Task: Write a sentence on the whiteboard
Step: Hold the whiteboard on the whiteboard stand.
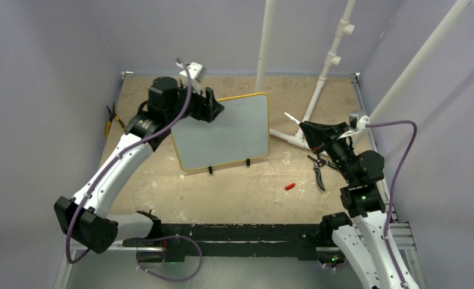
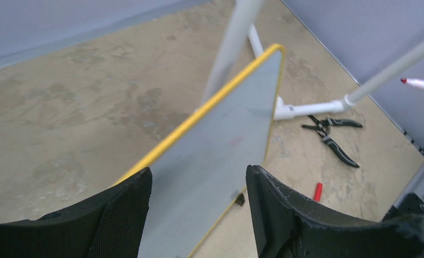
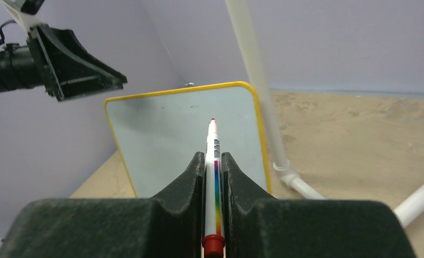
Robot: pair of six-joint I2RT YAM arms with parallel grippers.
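The whiteboard (image 1: 228,135), white with a yellow frame and small black feet, stands tilted at the table's middle. It also shows in the left wrist view (image 2: 220,140) and the right wrist view (image 3: 167,134). Its face looks blank. My left gripper (image 1: 213,105) is open at the board's top left corner; in its own view (image 2: 198,171) the fingers stand wide apart with the board between them. My right gripper (image 1: 314,129) (image 3: 213,156) is shut on a white marker (image 3: 213,137) with a rainbow stripe. The red tip points at the board from the right, apart from it.
A red marker cap (image 1: 290,186) lies on the table in front of the board. Black pliers (image 1: 319,171) lie by my right gripper. Yellow-handled pliers (image 1: 110,120) lie at the left edge. White PVC pipes (image 1: 319,90) stand behind and right of the board.
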